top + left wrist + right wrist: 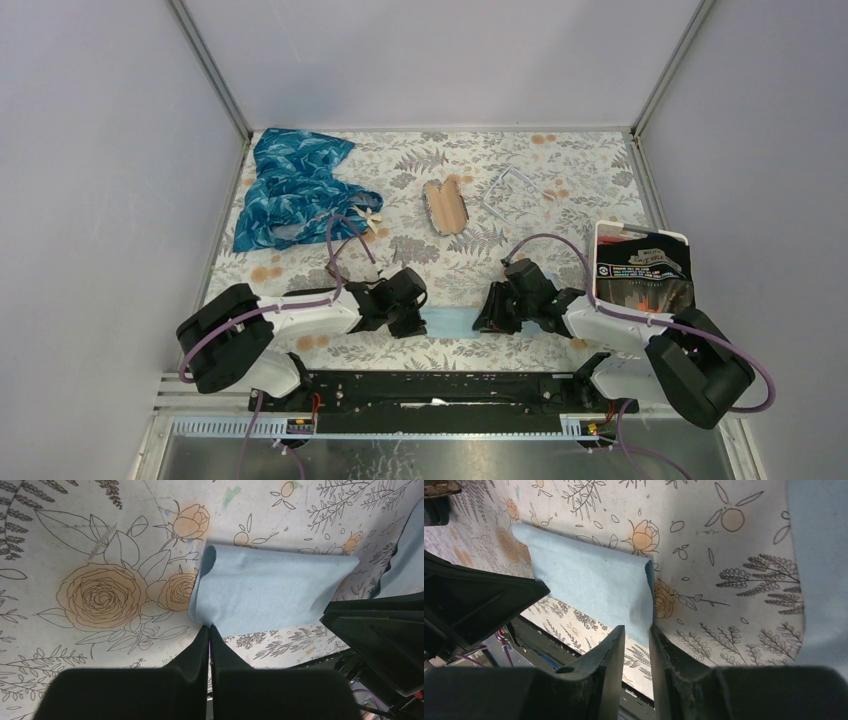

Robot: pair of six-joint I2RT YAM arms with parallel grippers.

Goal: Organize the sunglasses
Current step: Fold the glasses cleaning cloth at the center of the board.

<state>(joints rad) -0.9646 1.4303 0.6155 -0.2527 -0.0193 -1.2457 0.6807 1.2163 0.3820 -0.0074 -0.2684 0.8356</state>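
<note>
My left gripper (209, 628) pinches 1 end of the blue cloth (270, 595). My right gripper (636, 630) straddles the other end, jaws a little apart. The sunglasses (447, 207) lie well apart, mid-table. With only 1 firm hold, I judge the cloth could slip or bunch.

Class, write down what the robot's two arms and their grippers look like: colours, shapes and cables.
The left arm and right arm have white link shells and bulky black joint housings. Purple cables loop along both. The left gripper and right gripper each have two black, wedge-shaped fingers.
</note>
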